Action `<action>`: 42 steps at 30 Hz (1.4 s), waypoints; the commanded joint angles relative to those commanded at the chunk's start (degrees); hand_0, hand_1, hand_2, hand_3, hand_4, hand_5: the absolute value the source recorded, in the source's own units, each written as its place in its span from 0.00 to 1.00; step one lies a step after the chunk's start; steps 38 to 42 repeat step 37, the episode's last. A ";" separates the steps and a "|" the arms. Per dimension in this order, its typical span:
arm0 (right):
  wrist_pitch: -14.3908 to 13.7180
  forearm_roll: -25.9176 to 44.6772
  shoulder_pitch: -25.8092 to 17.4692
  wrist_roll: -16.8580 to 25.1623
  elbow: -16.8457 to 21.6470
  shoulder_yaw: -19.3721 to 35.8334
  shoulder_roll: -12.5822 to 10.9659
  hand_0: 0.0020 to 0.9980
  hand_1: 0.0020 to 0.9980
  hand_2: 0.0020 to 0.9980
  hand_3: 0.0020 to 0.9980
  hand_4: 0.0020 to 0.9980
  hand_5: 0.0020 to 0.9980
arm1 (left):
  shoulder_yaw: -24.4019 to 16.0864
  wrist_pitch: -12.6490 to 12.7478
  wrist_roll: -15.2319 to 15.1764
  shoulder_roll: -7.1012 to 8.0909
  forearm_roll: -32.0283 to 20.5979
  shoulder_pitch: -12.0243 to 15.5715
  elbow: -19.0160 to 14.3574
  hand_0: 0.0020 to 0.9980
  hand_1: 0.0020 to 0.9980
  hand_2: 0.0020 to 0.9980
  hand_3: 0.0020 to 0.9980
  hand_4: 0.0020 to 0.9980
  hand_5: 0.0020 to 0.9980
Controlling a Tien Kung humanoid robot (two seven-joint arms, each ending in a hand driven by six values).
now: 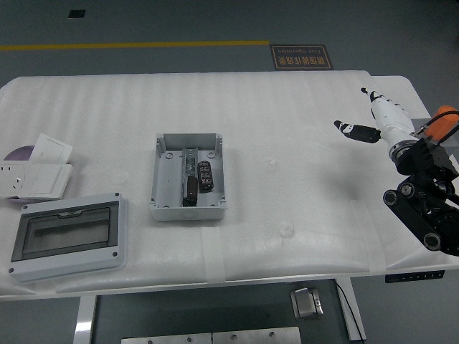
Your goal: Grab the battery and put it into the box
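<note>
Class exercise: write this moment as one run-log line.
battery: in box | right hand: open, empty, over table's right edge | left hand: out of view | task: placed

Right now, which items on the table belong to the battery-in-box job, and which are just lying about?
Job items:
- open grey plastic box
- dark cylindrical battery inside it
- white right hand, empty

Lying about:
- grey enclosure with clear window
- white socket plates
- orange cylinder on grey block

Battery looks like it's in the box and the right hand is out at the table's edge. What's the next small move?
Probably just park the right hand. The battery lies inside the open box, and the hand is open, holding nothing, well clear.
</note>
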 joint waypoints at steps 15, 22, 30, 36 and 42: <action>-0.53 1.56 -2.80 0.95 0.01 6.37 1.10 0.96 0.95 0.95 0.96 0.82 0.55 | -0.51 -0.03 -0.02 -0.20 0.22 0.19 -0.12 0.63 0.66 0.54 0.59 0.69 0.38; -0.59 1.91 -3.44 1.19 1.13 6.88 1.34 0.95 0.95 0.95 0.95 0.79 0.54 | -0.54 0.04 -0.05 -0.34 0.25 0.33 -0.07 0.63 0.66 0.54 0.60 0.70 0.39; -0.98 2.74 -5.68 2.13 3.93 8.95 1.80 0.95 0.95 0.95 0.95 0.78 0.54 | -0.83 0.04 -0.02 -0.83 0.42 0.88 -0.11 0.63 0.66 0.54 0.60 0.70 0.39; -0.13 2.96 -6.53 2.02 4.56 9.77 2.13 0.94 0.95 0.95 0.95 0.78 0.54 | -0.77 0.10 -0.02 -0.67 0.39 0.93 -0.05 0.63 0.66 0.54 0.60 0.70 0.40; 0.13 2.97 -6.61 1.95 4.64 9.83 2.21 0.94 0.95 0.95 0.95 0.78 0.54 | -0.76 0.09 0.00 -0.66 0.42 0.91 -0.05 0.63 0.66 0.54 0.60 0.70 0.40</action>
